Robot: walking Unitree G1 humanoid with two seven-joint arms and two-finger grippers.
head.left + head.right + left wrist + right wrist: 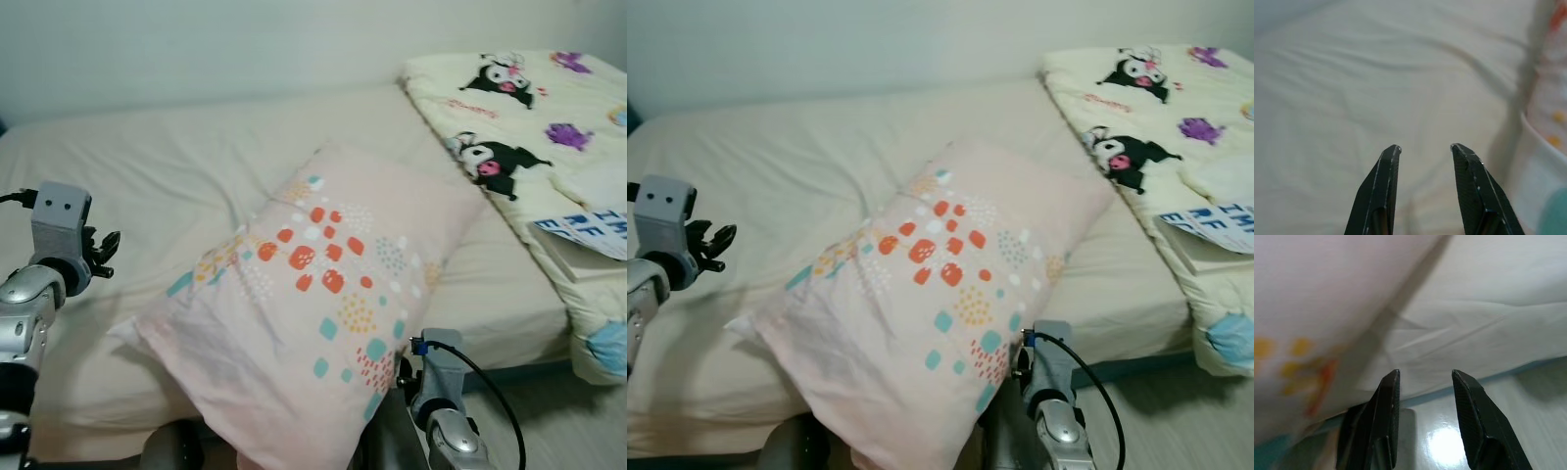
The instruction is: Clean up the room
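A pale pink pillow (313, 294) with orange, teal and yellow dots lies diagonally on the bed (176, 157), its near end hanging over the front edge. My left gripper (1423, 148) is open over the bare cream sheet, left of the pillow (1547, 122) and apart from it, with nothing between its fingers. My right gripper (1423, 373) is open at the bed's front edge, low beside the pillow's overhanging corner (1317, 308), holding nothing. In the eye views its wrist (438, 377) shows just right of that corner.
A cream blanket (529, 108) printed with black cartoon characters covers the bed's right side. A white book or box with blue letters (588, 235) lies on it. Glossy pale floor (549, 421) runs along the bed's front. A wall closes off the back.
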